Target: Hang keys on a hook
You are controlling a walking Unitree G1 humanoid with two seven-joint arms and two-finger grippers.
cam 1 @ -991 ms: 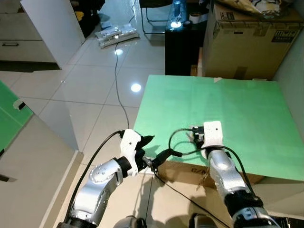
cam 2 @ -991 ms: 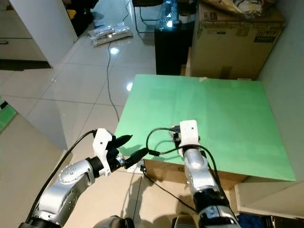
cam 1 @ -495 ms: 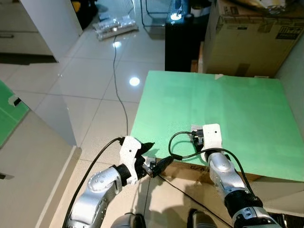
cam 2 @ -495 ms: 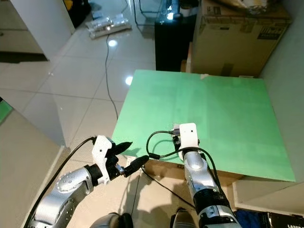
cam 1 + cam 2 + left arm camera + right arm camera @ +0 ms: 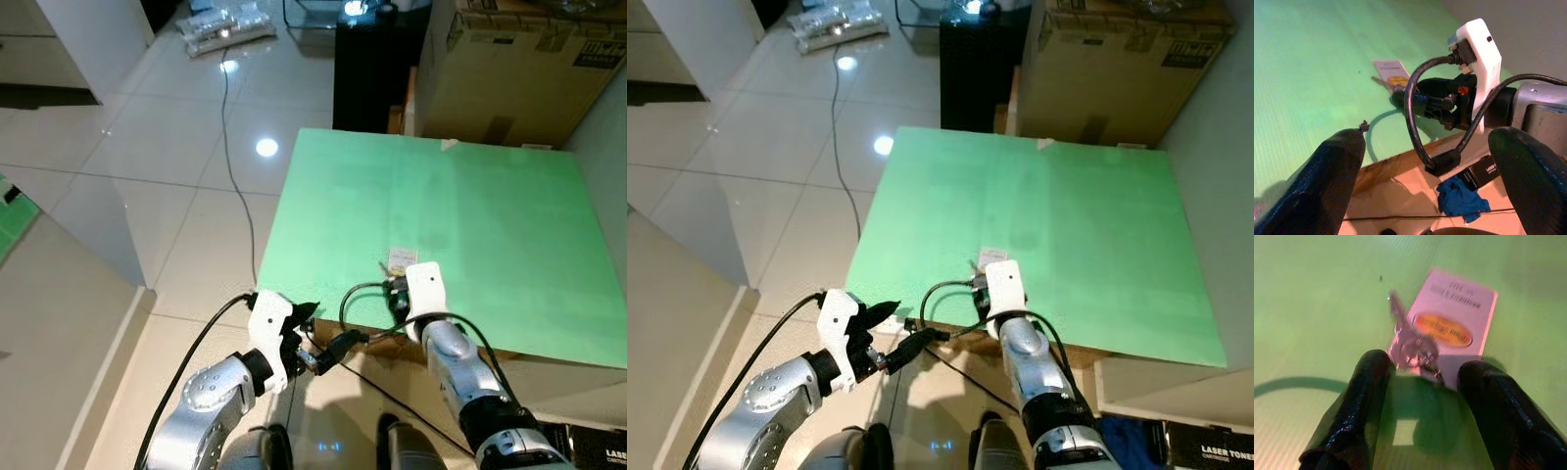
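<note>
Closer now than a second ago, the right pincer [image 5: 1415,396] stands open astride the keys [image 5: 1411,345] on the tabletop [image 5: 490,225], empty; closing too high could merely nudge them away.

The green worktop [image 5: 470,225] lies bare around the keys [image 5: 1413,346] and their pale tag [image 5: 1452,328]. The right tool [image 5: 1418,382] straddles the keys, fingers spread, apparently just short of touching. A cardboard box [image 5: 509,73] and black cabinet [image 5: 367,69] block the far edge.
</note>
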